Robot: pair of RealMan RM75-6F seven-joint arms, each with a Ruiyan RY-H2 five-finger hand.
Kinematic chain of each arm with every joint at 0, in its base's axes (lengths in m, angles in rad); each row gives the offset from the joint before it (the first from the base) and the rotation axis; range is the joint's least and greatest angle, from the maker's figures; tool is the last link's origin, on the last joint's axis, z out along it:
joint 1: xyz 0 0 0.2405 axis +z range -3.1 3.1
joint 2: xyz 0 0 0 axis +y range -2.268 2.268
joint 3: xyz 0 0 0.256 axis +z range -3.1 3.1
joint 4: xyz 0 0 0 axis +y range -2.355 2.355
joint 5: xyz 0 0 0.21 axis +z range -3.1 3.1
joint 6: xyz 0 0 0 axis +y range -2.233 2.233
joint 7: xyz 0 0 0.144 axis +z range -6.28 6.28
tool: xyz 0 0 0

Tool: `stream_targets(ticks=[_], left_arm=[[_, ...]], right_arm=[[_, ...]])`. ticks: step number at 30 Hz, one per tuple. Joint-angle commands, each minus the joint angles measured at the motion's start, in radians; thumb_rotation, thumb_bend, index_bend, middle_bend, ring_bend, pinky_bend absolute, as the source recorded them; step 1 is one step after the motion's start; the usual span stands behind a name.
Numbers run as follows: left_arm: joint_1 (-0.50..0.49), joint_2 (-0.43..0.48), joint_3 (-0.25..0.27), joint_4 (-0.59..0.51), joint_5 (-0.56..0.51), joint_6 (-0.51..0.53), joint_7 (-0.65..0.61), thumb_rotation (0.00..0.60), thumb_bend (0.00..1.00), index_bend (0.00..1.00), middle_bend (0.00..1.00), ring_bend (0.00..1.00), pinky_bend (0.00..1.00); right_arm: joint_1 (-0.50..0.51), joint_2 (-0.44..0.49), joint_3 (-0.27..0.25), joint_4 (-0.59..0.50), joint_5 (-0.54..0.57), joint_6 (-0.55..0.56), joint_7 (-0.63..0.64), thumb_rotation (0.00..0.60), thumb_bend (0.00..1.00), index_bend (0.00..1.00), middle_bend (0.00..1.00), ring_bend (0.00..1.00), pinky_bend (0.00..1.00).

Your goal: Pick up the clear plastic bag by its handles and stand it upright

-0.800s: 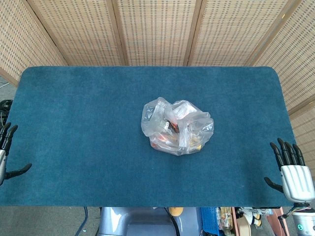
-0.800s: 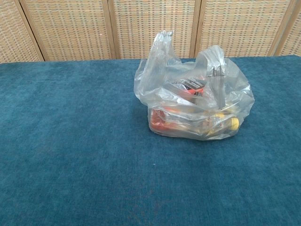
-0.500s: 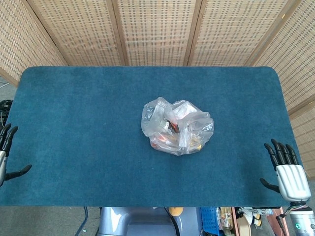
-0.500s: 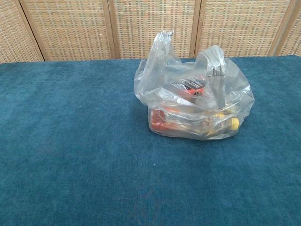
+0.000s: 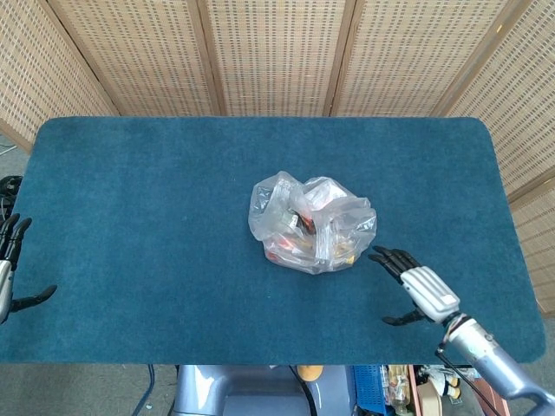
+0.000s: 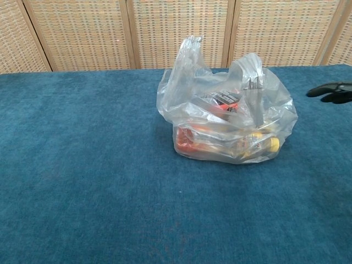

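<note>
Reaching toward the clear plastic bag [image 5: 312, 224], the right hand [image 5: 409, 282] is seen just beside the bag's near right side, fingers spread, nothing held and no contact made. In the chest view only dark fingertips [image 6: 329, 91] show at the right edge, apart from the film. The left hand [image 5: 10, 270] is parked at the left edge of the table [image 5: 130, 191], well apart from the bag, fingers apart and empty.

The bag is set near the middle of the blue table top, slumped, with its two handles [image 6: 190, 52] partly raised and crumpled rather than gathered.

Several risks are judged from here. The thin film may be pushed aside by spread fingers before a handle is caught, so the whole bag could be shoved across the cloth. If body film is pinched instead of a handle loop, the bag would likely be lifted lopsided and its load tipped. If only one handle is taken, the mouth could gape and the contents slide out.

Inside the bag, small packaged goods are seen: something orange-red low on the left, a yellow item low on the right, and a dark packet higher up. Their exact kind cannot be told through the creased plastic.
</note>
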Motion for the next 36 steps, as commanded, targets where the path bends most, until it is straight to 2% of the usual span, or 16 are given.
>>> stream_targets(ticks=[1,12,19,22,28,32,36], left_arm=[[-0.005,-0.002,-0.004,0.003,-0.012,-0.009,0.002,0.600,0.09,0.00,0.00,0.00,0.00],[-0.020,-0.003,-0.015,0.012,-0.047,-0.037,-0.003,0.600,0.09,0.00,0.00,0.00,0.00],[-0.023,0.000,-0.022,0.017,-0.058,-0.039,-0.017,0.600,0.09,0.00,0.00,0.00,0.00],[-0.023,0.003,-0.025,0.019,-0.063,-0.039,-0.026,0.600,0.09,0.00,0.00,0.00,0.00],[-0.024,0.006,-0.026,0.021,-0.066,-0.042,-0.038,0.600,0.09,0.00,0.00,0.00,0.00],[-0.026,0.007,-0.028,0.023,-0.071,-0.043,-0.042,0.600,0.09,0.00,0.00,0.00,0.00],[-0.027,0.008,-0.028,0.025,-0.075,-0.047,-0.046,0.600,0.09,0.00,0.00,0.00,0.00]], right_arm=[[0.077,-0.029,0.030,-0.002,0.010,-0.075,0.064,0.600,0.00,0.04,0.00,0.00,0.00],[0.183,-0.076,0.084,-0.017,0.099,-0.182,0.117,0.600,0.00,0.06,0.00,0.00,0.00],[0.243,-0.076,0.112,-0.073,0.164,-0.259,0.235,0.600,0.00,0.06,0.00,0.00,0.00],[0.271,-0.075,0.131,-0.101,0.191,-0.290,0.353,0.600,0.00,0.08,0.02,0.00,0.00],[0.326,-0.092,0.158,-0.090,0.232,-0.363,0.524,0.600,0.00,0.13,0.08,0.00,0.00],[0.350,-0.112,0.193,-0.091,0.261,-0.387,0.692,0.600,0.00,0.18,0.17,0.00,0.00],[0.363,-0.135,0.230,-0.069,0.271,-0.385,0.875,0.600,0.00,0.19,0.20,0.03,0.01]])
